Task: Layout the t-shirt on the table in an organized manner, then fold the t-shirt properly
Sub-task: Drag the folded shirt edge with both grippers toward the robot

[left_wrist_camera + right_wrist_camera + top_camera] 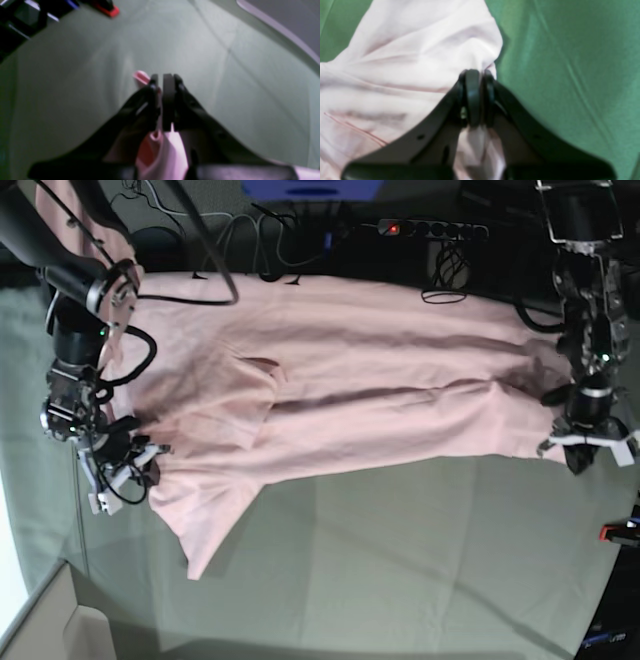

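Both black claws, left claw (161, 82) and right claw (478, 75), are clamped on opposite edges of the light pink cotton t-shirt (350, 390). Judging by that, the hold is meant to stretch it flat across the creased grey-green cloth-covered bench (400, 560) before folding.

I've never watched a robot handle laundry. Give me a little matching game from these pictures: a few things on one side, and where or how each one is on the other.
Things:
1. t-shirt
2. left gripper
3. right gripper
4. red clamp

Places or states:
A. shut on cloth, on the base view's left
B. stretched out between both arms
C. at the table edge
D. shut on cloth, on the base view's right

Pairs: 1-B, 2-D, 3-A, 4-C
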Robot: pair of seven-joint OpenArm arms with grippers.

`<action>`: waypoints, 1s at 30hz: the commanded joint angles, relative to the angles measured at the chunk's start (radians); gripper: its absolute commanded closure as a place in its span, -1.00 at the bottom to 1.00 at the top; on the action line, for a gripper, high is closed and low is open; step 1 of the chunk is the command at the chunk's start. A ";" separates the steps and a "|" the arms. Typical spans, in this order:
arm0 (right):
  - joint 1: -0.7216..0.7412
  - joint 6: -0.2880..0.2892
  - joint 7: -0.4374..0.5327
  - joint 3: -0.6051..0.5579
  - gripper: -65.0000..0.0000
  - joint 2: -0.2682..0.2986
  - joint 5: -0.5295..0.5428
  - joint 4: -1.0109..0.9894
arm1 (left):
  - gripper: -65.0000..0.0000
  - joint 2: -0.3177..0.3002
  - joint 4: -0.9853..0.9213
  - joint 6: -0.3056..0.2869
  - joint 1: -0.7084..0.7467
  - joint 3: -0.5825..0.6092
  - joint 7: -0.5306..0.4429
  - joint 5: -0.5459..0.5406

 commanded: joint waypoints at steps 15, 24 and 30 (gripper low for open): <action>-0.173 0.004 -0.154 0.145 1.00 -0.086 0.024 0.585 | 0.99 -0.002 0.046 -0.010 0.025 -0.087 -0.033 0.000; -0.335 0.004 -0.208 0.142 1.00 -0.178 0.024 0.858 | 0.99 0.016 0.046 -0.010 0.023 -0.087 -0.039 0.000; -0.457 0.004 -0.202 0.141 1.00 -0.253 0.024 0.990 | 0.99 0.024 0.037 -0.010 0.023 -0.087 -0.039 0.000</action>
